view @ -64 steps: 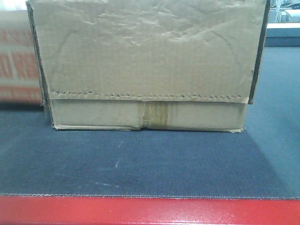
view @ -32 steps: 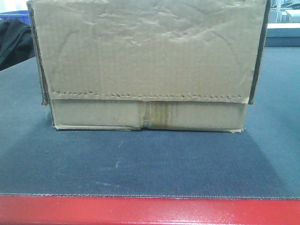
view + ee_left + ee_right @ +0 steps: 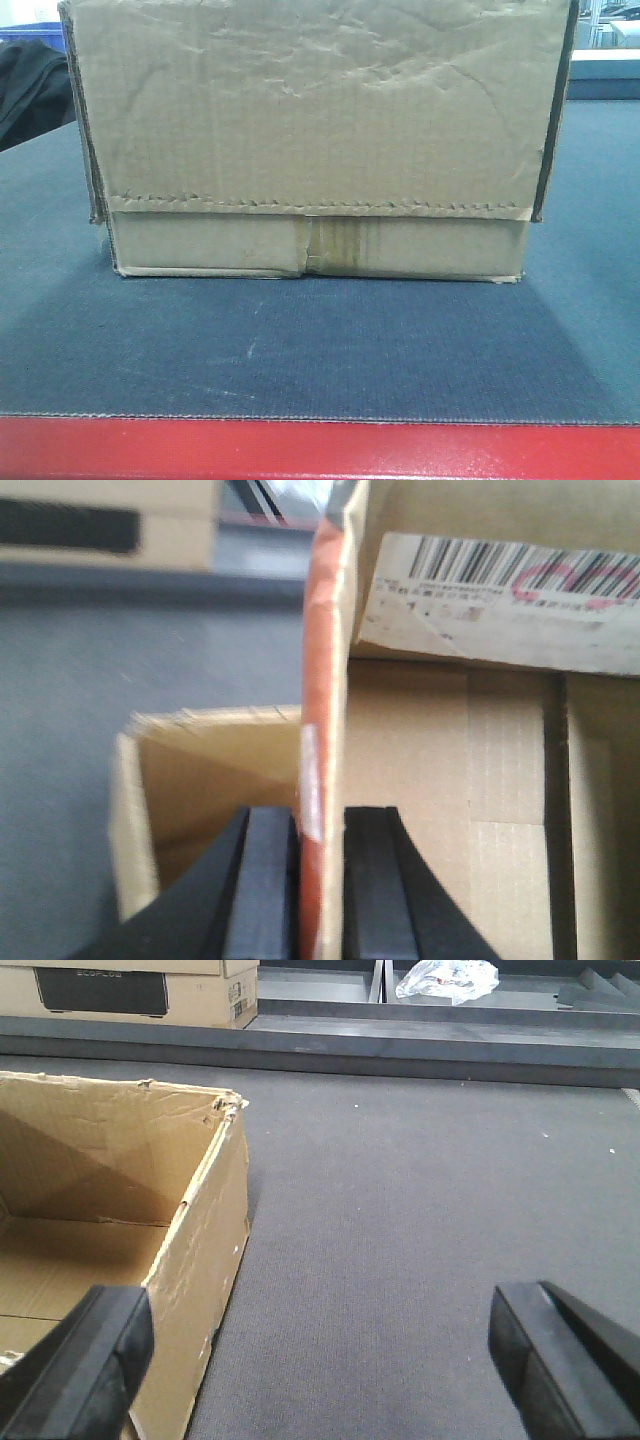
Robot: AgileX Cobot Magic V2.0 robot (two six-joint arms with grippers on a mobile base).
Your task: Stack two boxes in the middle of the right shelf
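Observation:
The plain carton [image 3: 310, 140], with a wrinkled face, serrated flap edge and central tape strip, stands on the grey table top [image 3: 300, 350]. Its top is open in the right wrist view [image 3: 110, 1210]. My left gripper [image 3: 320, 815] is shut on the upright wall of the red-printed carton [image 3: 318, 680], whose inside and barcode label [image 3: 500, 580] lie to the right of the wall. Another open carton [image 3: 190, 780] shows below it on the left. My right gripper [image 3: 320, 1360] is open wide over the table top, its left finger [image 3: 90, 1360] above the plain carton's right wall. The shelf is in view.
The red table frame [image 3: 320, 450] runs along the near edge. A black shape [image 3: 30, 85] and a blue bin [image 3: 25, 30] show at the far left. Behind the table are a carton with black print [image 3: 130, 990] and a white plastic bag [image 3: 447, 978].
The red-printed carton that stood at the left edge of the front view earlier has gone from that view. A black shape and a blue bin show there now. The plain carton has not moved.

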